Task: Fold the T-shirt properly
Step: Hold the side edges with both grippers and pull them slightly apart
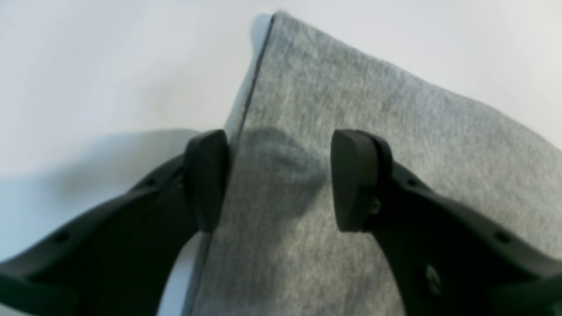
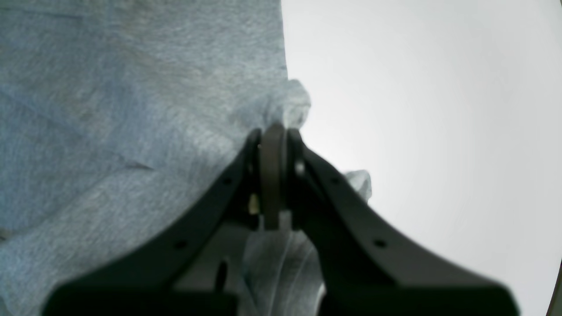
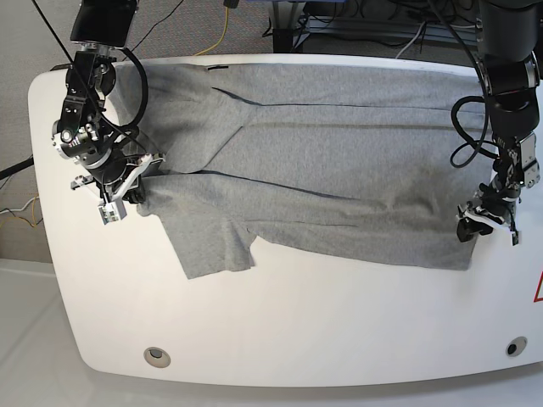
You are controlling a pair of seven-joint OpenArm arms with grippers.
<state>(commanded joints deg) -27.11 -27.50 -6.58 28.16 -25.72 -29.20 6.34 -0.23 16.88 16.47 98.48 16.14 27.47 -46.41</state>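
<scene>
Right end effector (image 2: 272,145) pinches the plain grey T-shirt (image 3: 322,178).

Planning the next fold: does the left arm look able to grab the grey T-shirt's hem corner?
Probably yes: the left gripper is open right at the heather-grey cotton T-shirt edge, one finger off the cloth, nothing between.

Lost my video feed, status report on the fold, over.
Right pincer shut on T-shirt edge. Left pincer open, straddling shirt corner. Shirt spread on table, nothing blocking.
</scene>
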